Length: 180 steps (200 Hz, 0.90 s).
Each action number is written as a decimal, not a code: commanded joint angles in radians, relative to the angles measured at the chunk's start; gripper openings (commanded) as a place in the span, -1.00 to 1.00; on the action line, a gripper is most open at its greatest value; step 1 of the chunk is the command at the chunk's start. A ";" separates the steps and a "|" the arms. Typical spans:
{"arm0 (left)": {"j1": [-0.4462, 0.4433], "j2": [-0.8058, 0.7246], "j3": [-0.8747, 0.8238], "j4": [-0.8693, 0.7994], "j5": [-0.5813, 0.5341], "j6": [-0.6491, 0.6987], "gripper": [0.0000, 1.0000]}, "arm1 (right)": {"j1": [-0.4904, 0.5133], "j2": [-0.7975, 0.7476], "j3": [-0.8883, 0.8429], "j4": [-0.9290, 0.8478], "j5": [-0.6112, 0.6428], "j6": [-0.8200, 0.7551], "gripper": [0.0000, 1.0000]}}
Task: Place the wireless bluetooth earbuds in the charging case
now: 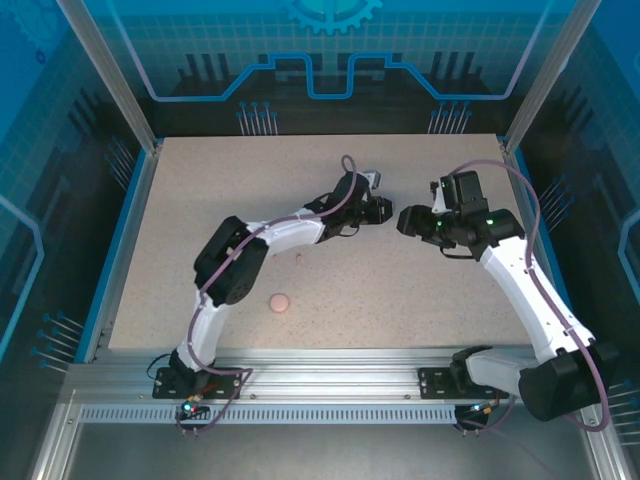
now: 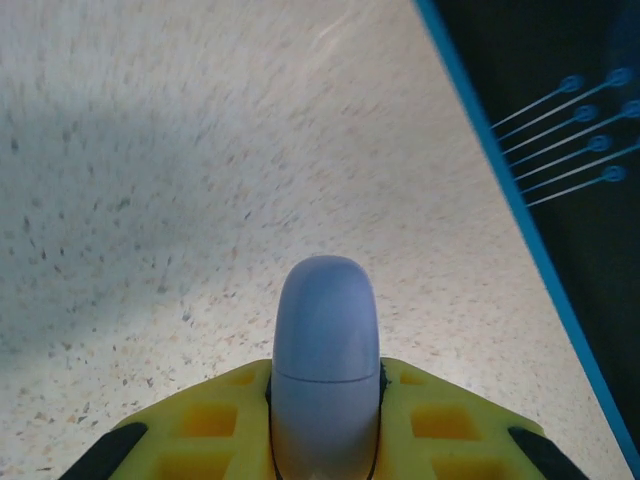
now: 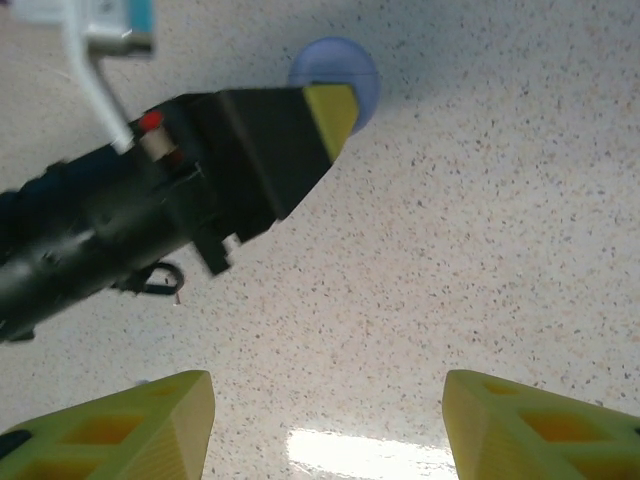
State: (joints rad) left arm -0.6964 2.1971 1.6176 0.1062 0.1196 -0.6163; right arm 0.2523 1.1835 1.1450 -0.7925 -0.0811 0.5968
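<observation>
Two arms at one speckled surface, catalogued as follows.

Item 1, left end effector: extended to the middle of the surface and clenched on the lilac charging case. In the left wrist view the case stands on edge between the yellow fingers, which press against both of its sides. A thin seam line crosses its rounded shell. In the right wrist view the same case shows as a lilac disc behind the yellow fingertip.

Item 2, right end effector: released, its two yellow fingers spread wide over bare surface. In the top view it faces the left end effector, nearly tip to tip.

Item 3, pink charging case: round, lying flat near the front edge, just beside the left arm and well apart from both end effectors.

Item 4, pale pink earbud: a tiny speck on the surface between the pink charging case and the left arm's upper link. It is too small to make out its shape.

Item 5, surface: beige with dark flecks and a blue strip along its side edges. A bright glare patch shows in the right wrist view.

Item 6, enclosure: aluminium posts and translucent blue panels printed with circuit-style lines, with a gear emblem at top centre.
</observation>
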 commanded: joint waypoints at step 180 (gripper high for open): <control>0.072 0.240 0.585 -0.750 0.048 -0.012 0.32 | 0.001 -0.135 -0.030 -0.026 0.029 0.002 0.49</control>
State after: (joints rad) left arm -0.6617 2.5797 2.2730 -0.5926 0.2134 -0.6823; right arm 0.2523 1.0897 1.1252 -0.7937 -0.0597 0.6022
